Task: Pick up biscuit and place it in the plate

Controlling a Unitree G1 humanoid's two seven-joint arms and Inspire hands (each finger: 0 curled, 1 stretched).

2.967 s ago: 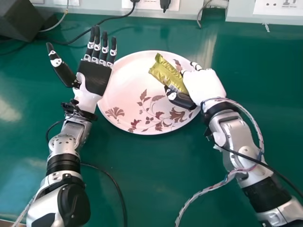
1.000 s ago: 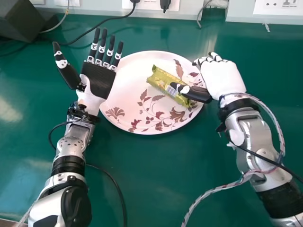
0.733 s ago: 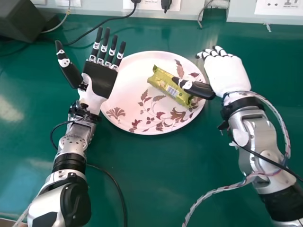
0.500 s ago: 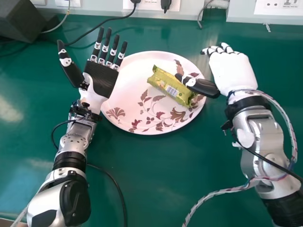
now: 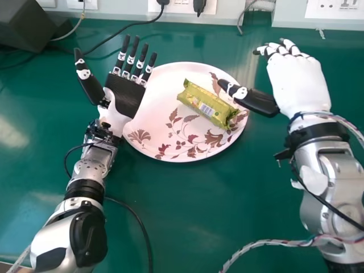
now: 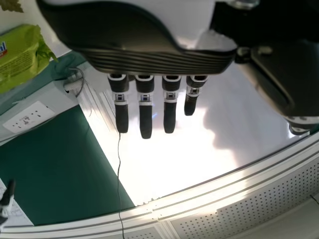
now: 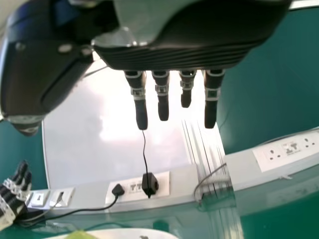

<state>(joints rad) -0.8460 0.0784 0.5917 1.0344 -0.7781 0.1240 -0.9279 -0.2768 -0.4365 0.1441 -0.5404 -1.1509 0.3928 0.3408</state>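
Head view: I see a crinkled, shiny yellow-green biscuit packet [image 5: 205,103], oblong with ruffled ends, on a smooth, round, leaf-patterned plate [image 5: 156,105] on a glossy green table [image 5: 176,210]. Beside the plate, the black-palmed left hand [image 5: 125,95] holds nothing, fingers straight. The white-shelled right hand [image 5: 298,85] is open and empty, thumb near the packet.

Left wrist view: ribbed left hand [image 6: 159,62], fingers extended, empty; the packet lies off to their side.

Right wrist view: right hand [image 7: 172,57], fingers extended, empty; a flat white socket panel [image 7: 164,180] lies beyond the fingertips.
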